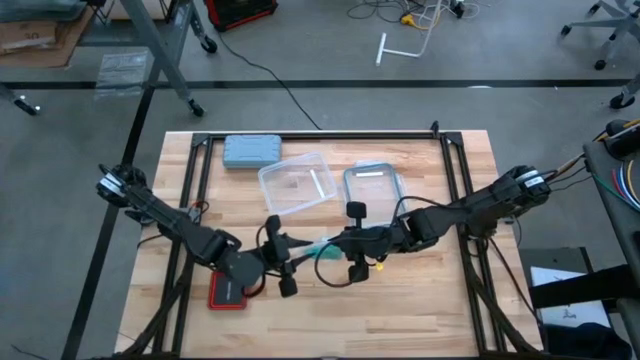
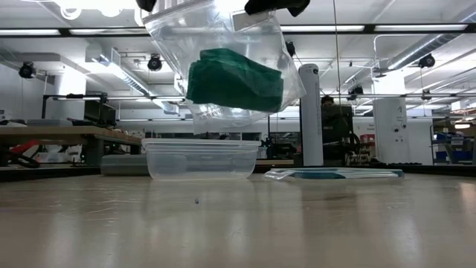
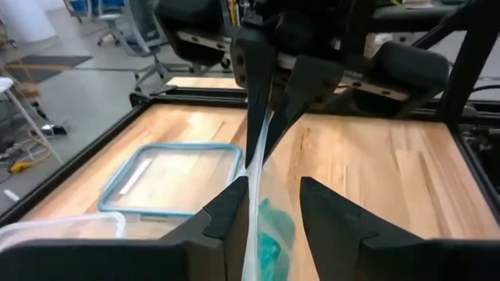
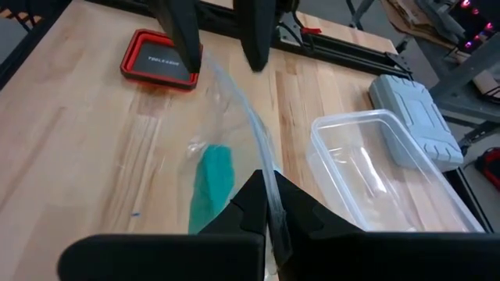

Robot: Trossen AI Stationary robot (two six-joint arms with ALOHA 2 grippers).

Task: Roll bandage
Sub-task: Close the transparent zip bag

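1. Wooden slatted table (image 1: 420,290) carries a clear plastic tub (image 1: 296,185), a teal-rimmed lid (image 1: 372,186), a grey-blue case (image 1: 251,150) and a red tray (image 1: 227,292).
2. Left gripper (image 1: 283,262) is at one edge of a clear plastic bag (image 2: 223,67), jaws open around it.
3. Right gripper (image 1: 345,243) grips the opposite edge, jaws narrow.
4. Teal-green cloth bandage (image 2: 234,80) sits inside the bag, held above the table.

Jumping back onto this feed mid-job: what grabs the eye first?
A clear plastic bag hangs in the air above the table's middle, with the teal-green bandage bunched inside. Only the right tool pinches its top edge: the left tool is open around it. Behind it sit an open clear container and its lid.
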